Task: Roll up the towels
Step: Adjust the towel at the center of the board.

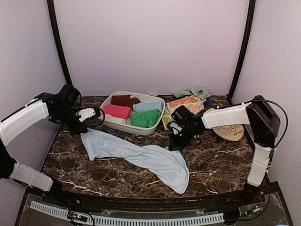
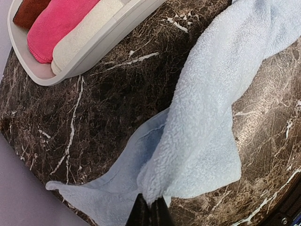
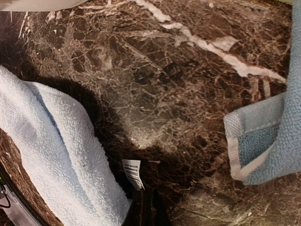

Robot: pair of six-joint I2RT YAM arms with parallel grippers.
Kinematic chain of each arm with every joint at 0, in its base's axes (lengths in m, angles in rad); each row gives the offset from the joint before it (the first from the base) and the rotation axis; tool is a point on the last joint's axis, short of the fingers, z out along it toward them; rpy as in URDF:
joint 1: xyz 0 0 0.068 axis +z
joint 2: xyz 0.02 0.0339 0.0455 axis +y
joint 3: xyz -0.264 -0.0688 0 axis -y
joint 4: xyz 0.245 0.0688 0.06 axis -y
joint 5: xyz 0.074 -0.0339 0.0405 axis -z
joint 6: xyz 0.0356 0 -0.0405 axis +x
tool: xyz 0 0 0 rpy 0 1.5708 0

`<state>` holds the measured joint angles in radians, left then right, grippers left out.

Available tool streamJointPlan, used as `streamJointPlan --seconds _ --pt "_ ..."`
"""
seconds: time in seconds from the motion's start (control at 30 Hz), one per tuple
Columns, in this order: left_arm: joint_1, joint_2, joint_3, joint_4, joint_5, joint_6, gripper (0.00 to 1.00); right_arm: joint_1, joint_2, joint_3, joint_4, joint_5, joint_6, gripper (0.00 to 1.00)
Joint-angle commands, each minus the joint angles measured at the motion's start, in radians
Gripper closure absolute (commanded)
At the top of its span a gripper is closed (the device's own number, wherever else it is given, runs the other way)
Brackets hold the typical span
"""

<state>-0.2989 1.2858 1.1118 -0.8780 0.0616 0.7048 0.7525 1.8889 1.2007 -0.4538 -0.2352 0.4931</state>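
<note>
Lying stretched across the dark marble table (image 1: 221,160) is the pale blue towel (image 1: 141,156) — just in front of the white basin (image 1: 139,130). One bunched corner is pinched tight in the left claw (image 2: 149,214). Beside the towel's edge, the right claw (image 3: 146,213) is squeezed shut — I cannot tell if it nips any cloth.

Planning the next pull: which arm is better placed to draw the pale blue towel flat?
Probably left. The left gripper is shut on the pale blue towel at its left end; the right gripper is shut beside its edge, apparently holding nothing.
</note>
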Motion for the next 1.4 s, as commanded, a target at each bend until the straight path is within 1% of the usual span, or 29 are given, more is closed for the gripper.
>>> streamJointPlan --seconds 0.0,0.17,0.27,0.47,0.5,0.53,0.57,0.63,0.67,0.73,0.8,0.93,1.07,1.17,1.2,1.3,1.37 --pt "0.006 -0.044 -0.011 -0.021 -0.021 0.003 1.0 0.001 -0.138 0.008 0.012 0.029 0.0 1.0" --pt "0.007 -0.064 0.005 -0.026 -0.047 -0.003 1.0 0.006 -0.332 -0.038 0.0 0.095 0.015 1.0" --pt "0.007 -0.089 0.02 -0.05 -0.046 -0.007 1.0 0.028 -0.448 -0.14 0.008 0.161 0.032 1.0" --pt "0.009 -0.157 0.048 -0.152 -0.019 0.0 0.99 0.09 -0.682 -0.258 -0.003 0.257 0.056 1.0" --pt "0.008 -0.172 0.041 -0.17 -0.006 0.007 0.93 0.099 -0.718 -0.272 -0.012 0.269 0.06 1.0" --pt "0.008 -0.187 0.024 -0.179 0.001 0.014 0.84 0.108 -0.751 -0.288 -0.022 0.278 0.072 1.0" --pt "0.008 -0.201 -0.005 -0.175 0.001 0.018 0.71 0.114 -0.777 -0.309 -0.031 0.278 0.085 1.0" --pt "0.008 -0.224 -0.073 -0.152 -0.009 0.024 0.52 0.131 -0.812 -0.367 -0.039 0.268 0.107 1.0" --pt "0.008 -0.231 -0.101 -0.141 -0.007 0.028 0.47 0.151 -0.822 -0.395 -0.037 0.267 0.119 1.0" --pt "0.008 -0.236 -0.137 -0.126 0.01 0.033 0.41 0.183 -0.829 -0.444 -0.036 0.272 0.147 1.0" --pt "0.008 -0.225 -0.164 -0.118 0.038 0.046 0.39 0.215 -0.827 -0.482 -0.035 0.288 0.177 1.0" --pt "0.007 -0.186 -0.227 -0.084 0.042 0.093 0.39 0.244 -0.821 -0.518 -0.041 0.326 0.227 1.0" --pt "0.015 -0.128 -0.275 0.025 -0.019 0.121 0.38 0.245 -0.809 -0.493 -0.076 0.386 0.231 1.0" --pt "0.081 -0.061 -0.266 0.139 -0.025 0.105 0.39 0.245 -0.791 -0.445 -0.123 0.429 0.219 1.0" --pt "0.129 -0.031 -0.253 0.177 -0.02 0.094 0.39 0.245 -0.79 -0.429 -0.14 0.444 0.213 1.0" --pt "0.235 0.079 -0.183 0.211 0.02 0.082 0.41 0.243 -0.787 -0.4 -0.149 0.453 0.192 1.0" --pt "0.262 0.149 -0.175 0.241 -0.001 0.08 0.43 0.243 -0.776 -0.389 -0.148 0.444 0.185 1.0"
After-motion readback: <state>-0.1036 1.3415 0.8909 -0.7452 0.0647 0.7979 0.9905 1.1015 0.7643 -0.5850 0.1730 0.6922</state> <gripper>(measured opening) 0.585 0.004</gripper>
